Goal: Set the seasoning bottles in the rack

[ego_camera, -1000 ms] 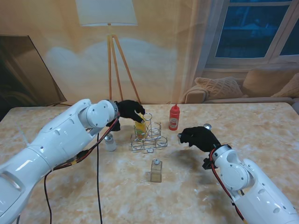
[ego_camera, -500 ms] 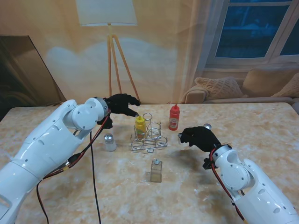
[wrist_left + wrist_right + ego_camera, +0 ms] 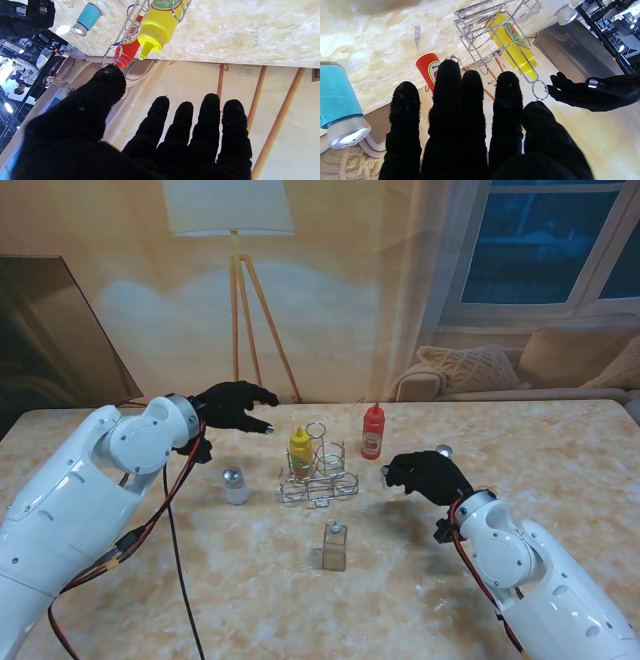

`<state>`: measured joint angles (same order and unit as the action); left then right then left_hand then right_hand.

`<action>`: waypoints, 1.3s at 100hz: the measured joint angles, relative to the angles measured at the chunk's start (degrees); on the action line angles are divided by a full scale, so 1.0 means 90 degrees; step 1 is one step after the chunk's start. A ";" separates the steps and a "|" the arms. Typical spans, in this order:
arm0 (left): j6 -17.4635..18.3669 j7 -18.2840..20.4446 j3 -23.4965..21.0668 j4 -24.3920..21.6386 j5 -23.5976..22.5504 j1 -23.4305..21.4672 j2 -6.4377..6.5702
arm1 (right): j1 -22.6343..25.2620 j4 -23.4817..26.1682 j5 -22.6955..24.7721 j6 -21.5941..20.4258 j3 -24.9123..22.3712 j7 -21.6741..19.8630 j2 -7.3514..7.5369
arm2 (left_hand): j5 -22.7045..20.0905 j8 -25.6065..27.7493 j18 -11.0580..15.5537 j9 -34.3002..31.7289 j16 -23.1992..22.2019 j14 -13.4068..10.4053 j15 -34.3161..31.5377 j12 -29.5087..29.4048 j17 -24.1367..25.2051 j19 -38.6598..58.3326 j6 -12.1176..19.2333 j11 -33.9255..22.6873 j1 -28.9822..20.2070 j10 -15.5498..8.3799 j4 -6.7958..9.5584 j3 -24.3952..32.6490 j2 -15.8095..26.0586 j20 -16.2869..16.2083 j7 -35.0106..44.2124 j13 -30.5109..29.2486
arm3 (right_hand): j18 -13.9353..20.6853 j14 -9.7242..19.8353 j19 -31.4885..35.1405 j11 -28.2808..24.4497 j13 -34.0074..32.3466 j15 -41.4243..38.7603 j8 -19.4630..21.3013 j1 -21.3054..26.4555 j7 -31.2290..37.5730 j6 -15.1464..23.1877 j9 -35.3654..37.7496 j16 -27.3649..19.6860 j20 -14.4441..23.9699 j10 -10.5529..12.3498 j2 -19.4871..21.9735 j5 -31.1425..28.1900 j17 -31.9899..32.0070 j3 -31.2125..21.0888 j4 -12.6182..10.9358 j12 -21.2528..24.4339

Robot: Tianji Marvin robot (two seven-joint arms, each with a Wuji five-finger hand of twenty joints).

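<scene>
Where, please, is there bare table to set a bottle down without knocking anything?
The near-left marble, nearer to me than the round shaker, looks free, as does the far-right corner beyond the red bottle. It is crowded around the wire rack, the yellow bottle and the square shaker.

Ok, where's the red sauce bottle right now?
In the stand view the red sauce bottle stands upright on the table, outside the wire rack, just right of it and farther from me, with the right hand nearer to me.
</scene>
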<state>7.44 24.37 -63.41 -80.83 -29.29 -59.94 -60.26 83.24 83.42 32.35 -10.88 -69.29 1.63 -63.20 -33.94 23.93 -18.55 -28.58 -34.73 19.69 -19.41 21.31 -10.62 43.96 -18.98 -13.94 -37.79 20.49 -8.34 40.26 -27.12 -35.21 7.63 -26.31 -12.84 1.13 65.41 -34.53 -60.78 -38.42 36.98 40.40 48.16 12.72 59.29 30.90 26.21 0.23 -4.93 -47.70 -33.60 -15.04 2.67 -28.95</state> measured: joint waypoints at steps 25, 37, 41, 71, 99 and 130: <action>0.0397 0.0116 -0.0644 -0.0315 -0.0266 -0.0548 0.0097 | 0.0001 -0.0001 0.0000 -0.0003 -0.0005 0.0001 0.0000 | 0.0000 -0.0060 -0.0004 -0.0004 0.0001 0.0001 0.0000 0.0000 0.0000 -0.0040 -0.0001 0.0005 0.0000 0.0000 0.0000 -0.0159 0.0002 0.0000 0.0000 -0.0001 | 0.0000 0.0000 0.0000 0.0000 0.0000 0.0000 0.0000 0.0000 0.0000 0.0000 0.0000 0.0000 0.0000 0.0000 0.0000 0.0000 0.0000 -0.0001 0.0000 0.0000; 0.0563 0.0145 -0.1027 -0.0506 -0.0354 -0.0891 0.0129 | 0.0001 -0.0001 0.0000 -0.0003 -0.0005 0.0002 0.0000 | 0.0000 -0.0060 -0.0047 -0.0024 0.0002 0.0011 0.0000 0.0000 0.0000 -0.0057 -0.0002 0.0014 0.0000 0.0000 0.0000 -0.0166 0.0099 0.0000 0.0000 -0.0002 | 0.0000 0.0000 0.0000 0.0000 0.0000 0.0000 0.0000 0.0000 0.0000 0.0000 0.0000 0.0000 0.0000 0.0000 0.0000 0.0000 0.0000 -0.0002 0.0000 0.0000; 0.0646 0.0171 -0.1157 -0.0572 -0.0385 -0.1008 0.0143 | 0.0000 -0.0003 0.0000 -0.0003 -0.0002 0.0001 0.0000 | 0.0000 -0.0060 -0.0053 -0.0092 0.0002 0.0060 0.0000 0.0000 0.0000 -0.0060 -0.0002 0.0024 0.0000 0.0006 0.0000 -0.0172 0.0146 0.0000 0.0000 -0.0002 | 0.0000 0.0000 0.0000 0.0000 0.0000 0.0000 0.0000 0.0000 0.0000 0.0000 0.0000 0.0000 0.0000 0.0000 0.0000 0.0000 0.0000 -0.0002 0.0000 0.0000; 0.1256 0.0146 -0.2228 -0.0970 -0.0505 -0.1962 0.0206 | -0.0022 -0.0015 -0.0010 0.0001 0.0035 -0.0016 0.0001 | 0.0000 -0.0061 -0.0060 -0.0097 0.0005 0.0061 0.0008 -0.0001 -0.0008 -0.0134 -0.0009 0.0089 0.0078 0.0006 0.0000 -0.0493 0.0251 0.0000 0.0000 -0.0005 | 0.0000 0.0000 0.0000 0.0000 0.0000 0.0000 0.0000 0.0000 0.0000 0.0000 0.0001 0.0000 0.0000 0.0000 0.0000 0.0000 0.0000 -0.0004 0.0000 0.0000; 0.1547 -0.0350 -0.2896 -0.1072 -0.0453 -0.2678 0.0230 | -0.0022 -0.0016 0.0016 0.0002 0.0032 -0.0007 0.0001 | 0.0010 -0.0078 -0.0072 -0.0166 0.0115 0.0067 0.0243 -0.0052 -0.0008 -0.0328 -0.0088 0.0266 0.0165 0.0018 0.0000 -0.0695 0.0226 0.0078 -0.0010 -0.0006 | 0.0000 0.0000 0.0000 0.0000 0.0000 0.0000 0.0000 0.0000 0.0000 0.0000 0.0001 0.0000 0.0000 0.0000 0.0000 0.0000 0.0000 -0.0005 0.0000 0.0000; 0.1717 -0.0590 -0.3140 -0.0915 -0.0618 -0.3090 0.0221 | -0.0023 -0.0015 0.0028 0.0023 0.0039 0.0002 0.0001 | 0.0341 -0.0306 -0.0072 -0.0162 0.0549 0.0144 0.0618 -0.0322 0.0087 -0.0752 -0.0237 0.0580 0.0393 0.0078 0.0000 -0.0780 0.0225 0.0340 -0.0232 0.0148 | 0.0000 0.0000 0.0000 -0.0001 0.0000 0.0000 0.0000 0.0000 0.0000 0.0000 0.0001 0.0000 0.0000 0.0000 0.0000 0.0000 0.0000 -0.0005 0.0000 0.0000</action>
<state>22.90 19.07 -91.67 -89.07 -34.86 -87.75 -58.27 83.04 83.29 32.60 -10.67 -68.94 1.65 -63.20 -30.87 21.18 -19.20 -30.04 -29.79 20.98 -13.85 18.41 -9.84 37.20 -21.12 -8.72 -34.25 21.19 -8.34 33.24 -25.09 -32.15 5.54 -24.98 -12.84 1.13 65.41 -34.54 -60.78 -38.42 36.98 40.41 48.16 12.72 59.30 30.90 26.21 0.23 -4.93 -47.71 -33.60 -15.09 2.67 -28.95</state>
